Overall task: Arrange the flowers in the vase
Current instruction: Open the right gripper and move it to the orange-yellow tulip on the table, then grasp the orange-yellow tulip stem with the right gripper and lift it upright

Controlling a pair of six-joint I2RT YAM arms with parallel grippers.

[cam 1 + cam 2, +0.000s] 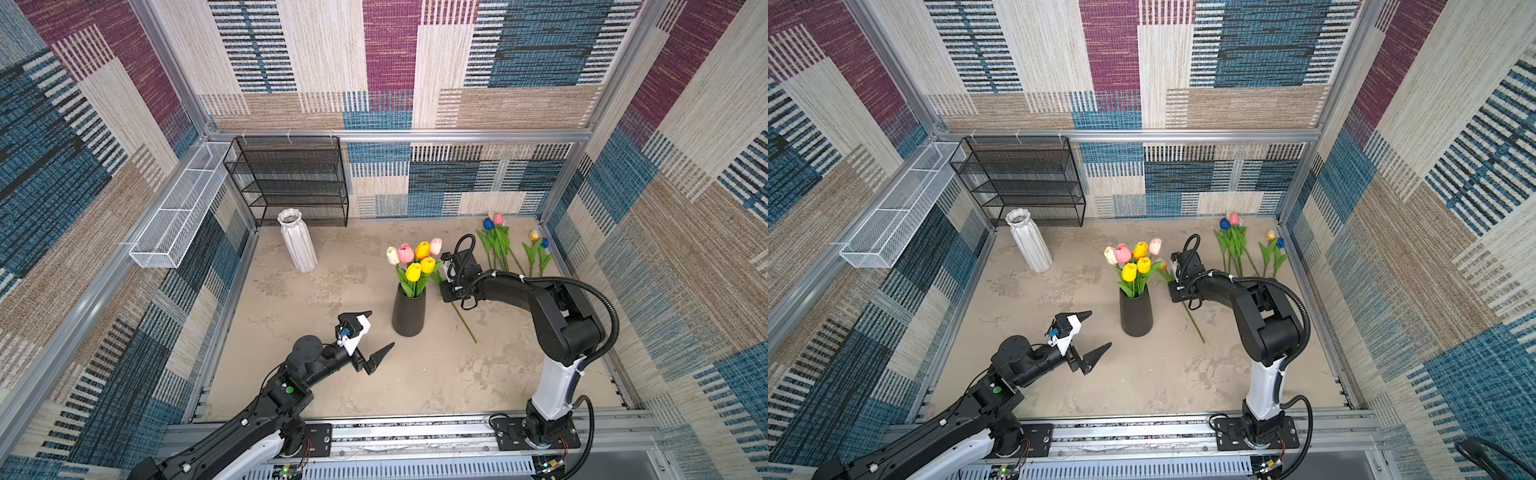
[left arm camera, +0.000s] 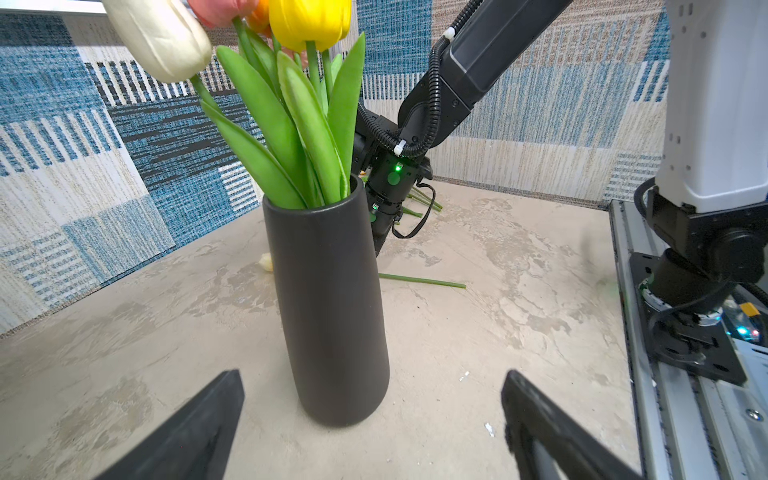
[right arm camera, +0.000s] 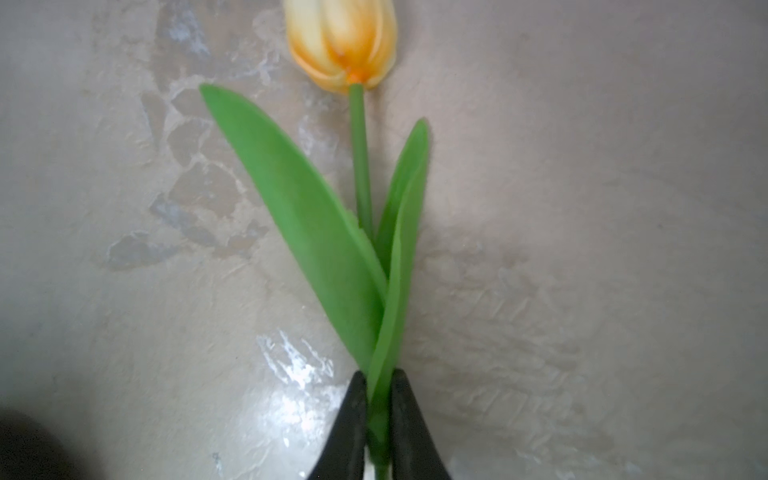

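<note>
A: Nearest first?
B: The left gripper (image 1: pixel 381 328) has its jaws wide apart and empty. It hovers well above the table (image 1: pixel 332 382), just short of the black vase (image 1: pixel 408 311) and aimed at it. Probably on standby to steady the vase.

A: What's in the vase?
B: A bunch of tulips (image 1: pixel 415 262) stands in it, stems down and heads fanned out. Yellow, pink, cream, orange.

A: And the right side?
B: The right gripper (image 3: pixel 376 374) is just beyond the vase, clamped tight where the leaves meet the stem of an orange-cream tulip (image 3: pixel 360 158). A low grip leaves the head free. The stem tail looks to lie along the table, so I'd say it isn't lifted yet.

A: Further back?
B: The loose tulips (image 1: pixel 496 241) lie flat near the far right corner, waiting. A white ribbed vase (image 1: pixel 297 241) stands unused in front of the black mesh shelf (image 1: pixel 291 183).
</note>
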